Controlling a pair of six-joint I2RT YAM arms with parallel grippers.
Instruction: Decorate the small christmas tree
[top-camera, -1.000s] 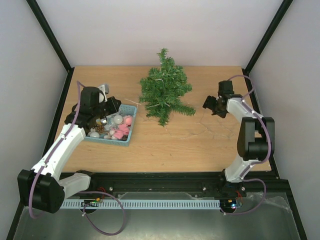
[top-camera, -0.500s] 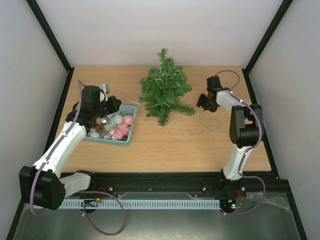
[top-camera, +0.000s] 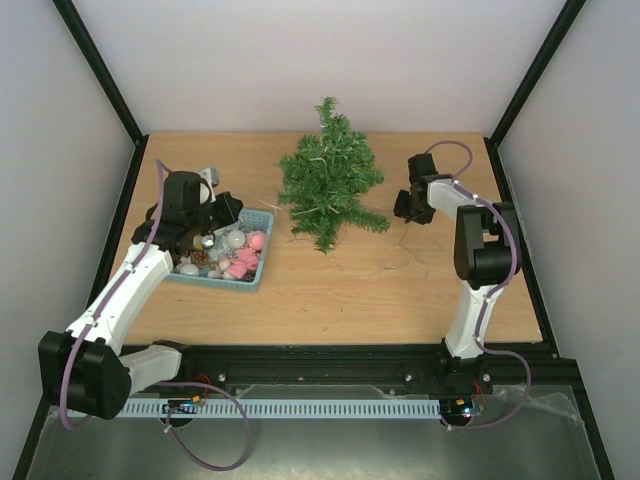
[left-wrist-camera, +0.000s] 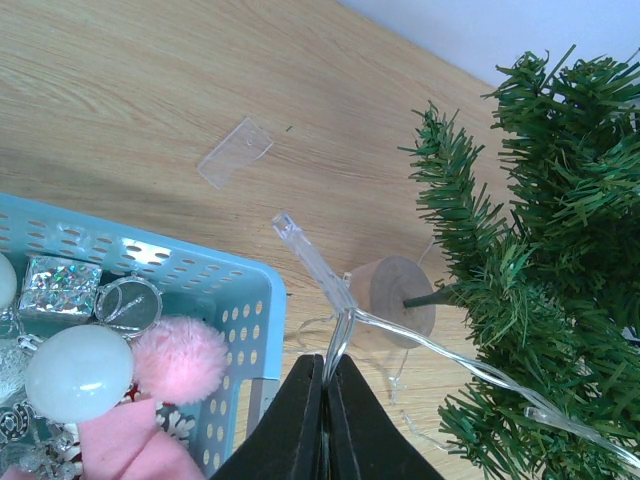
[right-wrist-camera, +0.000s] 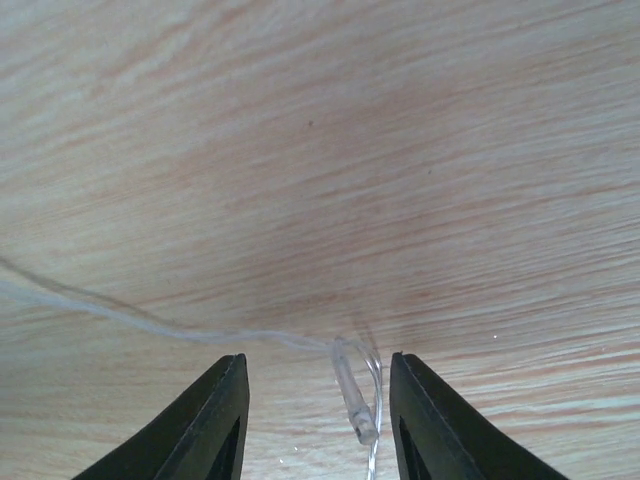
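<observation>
Currently, stringing lights: small christmas tree (top-camera: 330, 185) at the table's (top-camera: 380, 290) twelve o'clock; my left fingers (left-wrist-camera: 295, 425) pinch the light string (left-wrist-camera: 420, 335), right fingers (right-wrist-camera: 215, 420) half-open astride its bulb (right-wrist-camera: 352, 395) at the tree's three o'clock, so I'd close next.

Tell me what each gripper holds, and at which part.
The left gripper pinches the clear light string by its wire, beside a bulb. The right gripper holds nothing: open around another bulb.

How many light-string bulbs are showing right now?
3. One bulb sticks up above the left gripper, shut on the light string; one lies by the small christmas tree; one lies on the table between the right gripper's open fingers. More may be hidden.
</observation>
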